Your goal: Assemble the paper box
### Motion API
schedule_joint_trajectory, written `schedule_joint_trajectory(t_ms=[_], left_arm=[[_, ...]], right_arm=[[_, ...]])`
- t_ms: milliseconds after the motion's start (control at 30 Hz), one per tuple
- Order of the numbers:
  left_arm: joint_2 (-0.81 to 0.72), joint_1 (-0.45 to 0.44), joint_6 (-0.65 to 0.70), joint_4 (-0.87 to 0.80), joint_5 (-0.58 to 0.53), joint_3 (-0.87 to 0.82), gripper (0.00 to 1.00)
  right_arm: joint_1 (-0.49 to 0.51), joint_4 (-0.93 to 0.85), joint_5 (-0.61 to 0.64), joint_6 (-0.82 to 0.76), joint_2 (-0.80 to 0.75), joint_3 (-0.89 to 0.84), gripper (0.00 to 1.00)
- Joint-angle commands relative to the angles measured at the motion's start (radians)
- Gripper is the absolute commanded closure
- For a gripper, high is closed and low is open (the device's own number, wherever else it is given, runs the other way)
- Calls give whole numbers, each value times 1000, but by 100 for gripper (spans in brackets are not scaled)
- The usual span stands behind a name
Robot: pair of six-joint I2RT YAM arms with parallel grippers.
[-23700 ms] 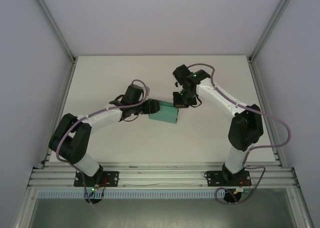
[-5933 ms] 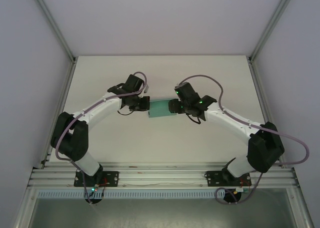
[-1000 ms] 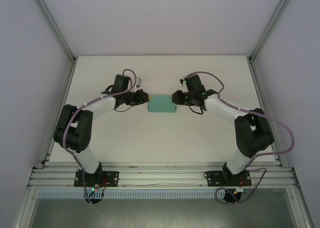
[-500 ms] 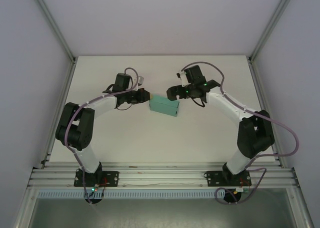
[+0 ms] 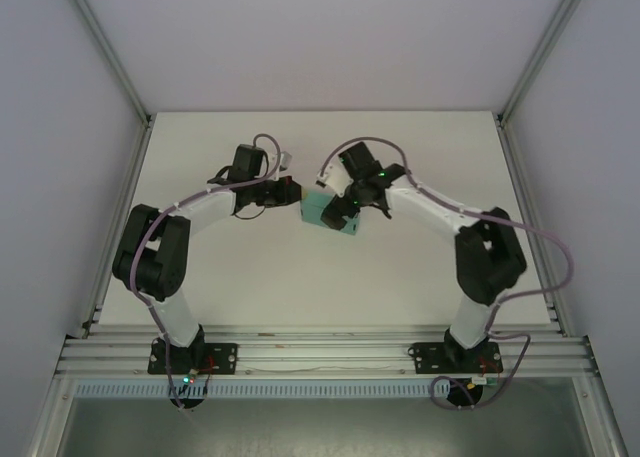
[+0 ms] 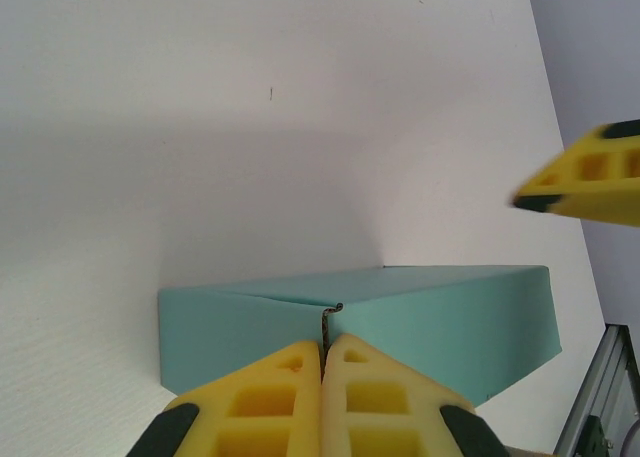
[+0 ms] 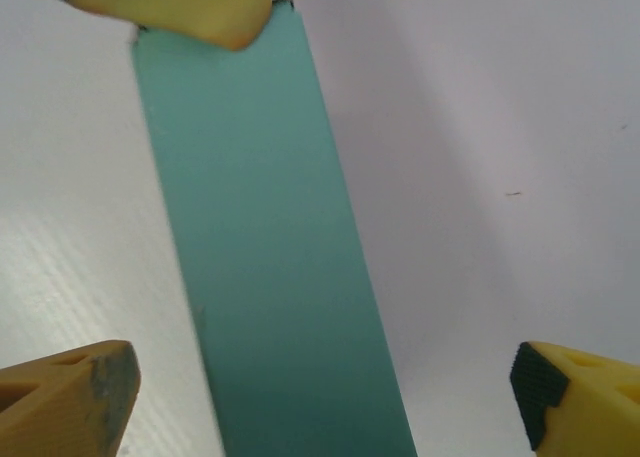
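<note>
The teal paper box (image 7: pixel 270 247) lies on the white table (image 7: pixel 500 127) as a long, narrow closed form, running from the upper left down to the bottom edge near the middle, its broad face plain and smooth. The right gripper (image 7: pixel 320 382) is spread wide, one worn yellow finger (image 7: pixel 70 397) at the lower left and the other at the lower right, with the near end of the box between them and touching neither. At the far end, the left gripper's yellow pad (image 7: pixel 185 5) overlaps the box's top corner.
</note>
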Motion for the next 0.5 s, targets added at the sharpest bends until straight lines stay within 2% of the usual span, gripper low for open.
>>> schedule_joint_trajectory(t_ms=[0,133,200,233,333,367,400,433,467], left_arm=[[57,-14,48,-145,-54,-18,100],[64,-15,47,-136,-35,-6,100],[62,-15,41,-127,-28,-1,100],[56,-14,37,-117,-23,-1,100],[33,-13,17,-84,-11,-3,84],[24,-10,10,-75,-12,-3,73],[14,-9,-3,-66,-16,-4,63],[0,-2,-15,-54,-18,-8,60],[-16,4,-28,-50,-28,-12,53]], right_arm=[[11,-100,163,-68,74,82,11],[24,-134,226,-74,129,130,26],[31,-126,281,-74,123,120,41],[34,-115,310,-75,116,108,43],[42,-74,397,-83,95,70,43],[45,-54,443,-74,91,59,43],[49,-39,500,-60,90,51,43],[57,-19,580,-45,92,45,43],[61,8,663,-20,97,34,44]])
